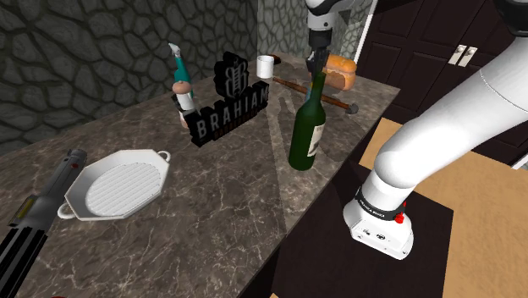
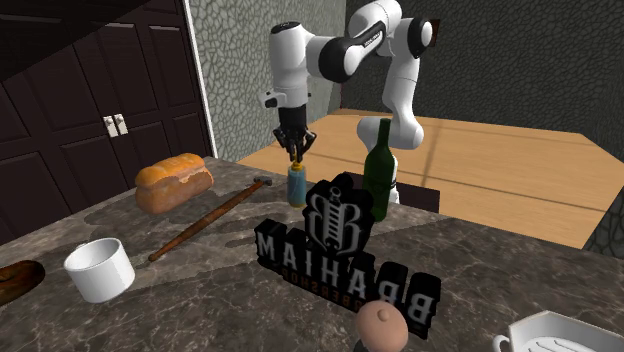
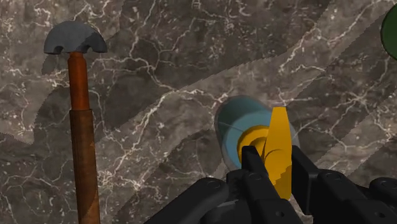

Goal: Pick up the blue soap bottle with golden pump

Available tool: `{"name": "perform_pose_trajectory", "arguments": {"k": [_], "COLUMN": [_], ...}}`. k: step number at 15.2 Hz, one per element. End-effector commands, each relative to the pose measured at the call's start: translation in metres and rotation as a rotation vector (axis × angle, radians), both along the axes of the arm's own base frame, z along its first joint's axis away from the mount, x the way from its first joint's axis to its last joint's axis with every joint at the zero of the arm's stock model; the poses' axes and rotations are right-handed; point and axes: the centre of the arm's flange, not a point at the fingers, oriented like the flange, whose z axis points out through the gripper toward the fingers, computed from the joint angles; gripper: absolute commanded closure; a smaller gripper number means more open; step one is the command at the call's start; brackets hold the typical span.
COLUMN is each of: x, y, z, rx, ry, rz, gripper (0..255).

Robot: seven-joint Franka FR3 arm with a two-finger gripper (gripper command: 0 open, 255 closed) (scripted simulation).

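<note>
the blue soap bottle stood upright on the marble table, long axis vertical and golden pump on top, between the hammer and the green bottle. the gripper hung straight above it, its fingers closed on the pump. the pump's flat spout ran along the gap between them.
</note>
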Motion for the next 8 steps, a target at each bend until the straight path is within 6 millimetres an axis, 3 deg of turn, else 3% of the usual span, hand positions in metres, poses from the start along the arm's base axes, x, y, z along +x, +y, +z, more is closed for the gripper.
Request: {"name": "perform_pose_trajectory", "arguments": {"k": [1, 6, 8], "x": [0.0, 0.0, 0.0], "y": [0.0, 0.0, 0.0], "z": [0.012, 0.039, 0.04], "rx": [0.0, 0.0, 0.0], "ry": [0.0, 0.0, 0.0], "rz": [0.0, 0.0, 0.0], "gripper": [255, 255, 255]}}
